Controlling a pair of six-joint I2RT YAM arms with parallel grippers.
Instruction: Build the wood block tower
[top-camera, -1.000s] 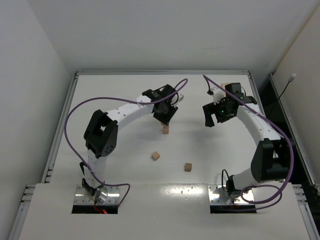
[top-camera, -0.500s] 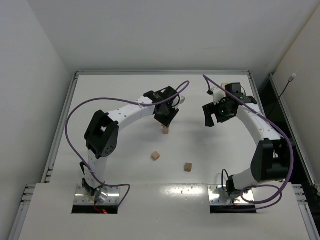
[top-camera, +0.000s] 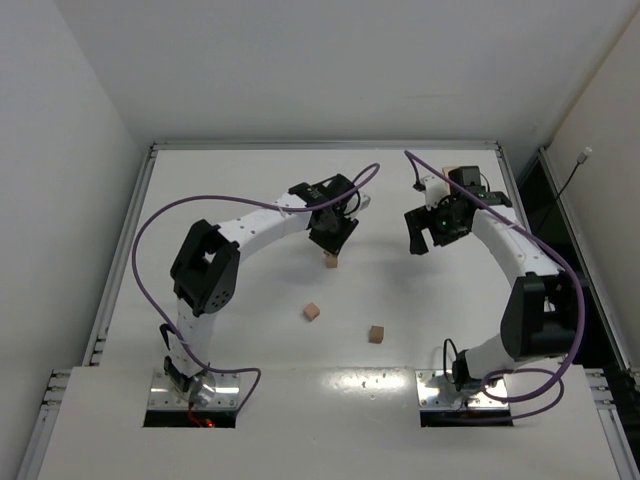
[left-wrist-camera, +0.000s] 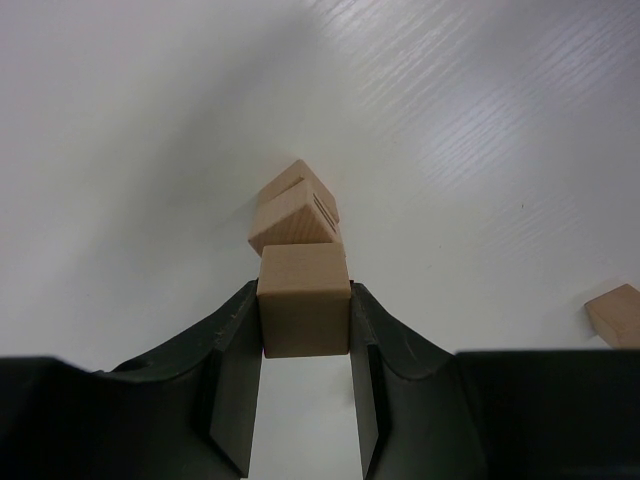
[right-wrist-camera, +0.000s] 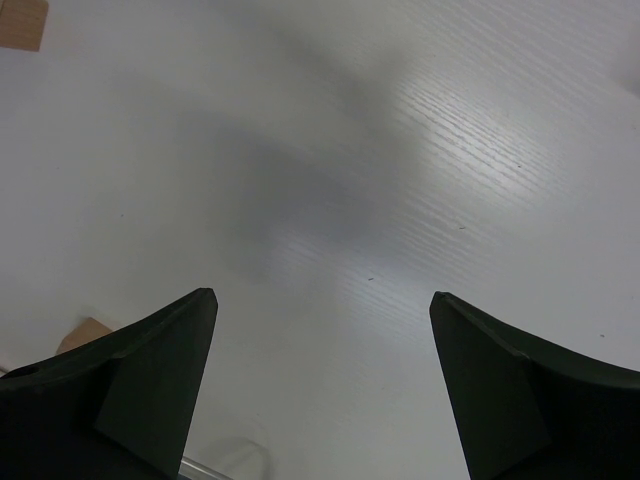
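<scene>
My left gripper (left-wrist-camera: 303, 296) is shut on a light-brown wooden cube (left-wrist-camera: 304, 315), held a little above the table. Just beyond it stands what looks like two cubes (left-wrist-camera: 292, 218), one on the other, the upper one turned slightly. In the top view the left gripper (top-camera: 333, 238) hangs over that stack (top-camera: 331, 260), and the held cube is hidden under the fingers. Two loose cubes lie nearer the bases (top-camera: 312, 312) (top-camera: 376, 334). My right gripper (top-camera: 420, 238) (right-wrist-camera: 322, 296) stands open and empty to the right, over bare table.
A raised rim (top-camera: 325, 145) frames the white table. A tan piece (top-camera: 449, 172) shows behind the right wrist. A wooden piece (right-wrist-camera: 20, 22) sits at the top left of the right wrist view. Another cube (left-wrist-camera: 615, 312) lies right of the left fingers.
The left gripper with its cube has shifted very slightly down and rightward over the stack. The right arm has not moved.
</scene>
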